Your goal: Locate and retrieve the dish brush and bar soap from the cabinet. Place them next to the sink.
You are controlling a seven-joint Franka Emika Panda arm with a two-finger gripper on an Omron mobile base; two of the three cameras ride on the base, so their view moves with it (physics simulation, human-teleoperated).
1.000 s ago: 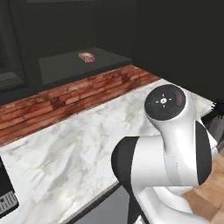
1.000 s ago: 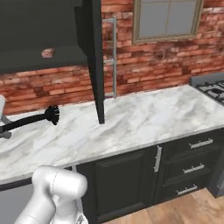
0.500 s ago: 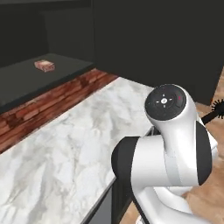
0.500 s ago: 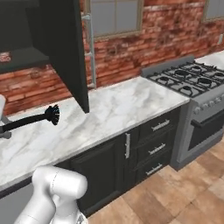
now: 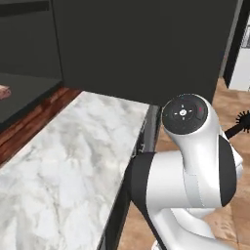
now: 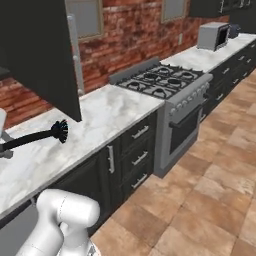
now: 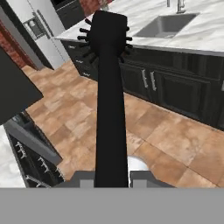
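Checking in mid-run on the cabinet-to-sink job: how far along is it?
Done: the dish brush is out of the cabinet. In hand: the gripper is shut on its handle, carrying it in the air, with the sink across the floor ahead. Left: set the brush beside the sink, then fetch the bar soap, which sits on the cabinet shelf.

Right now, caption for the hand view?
Fingers clamp the dish brush, bristle head pointing across the tiled floor toward the sink.

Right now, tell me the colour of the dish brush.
All black, handle and bristles alike; the dish brush shows best in the hand view.
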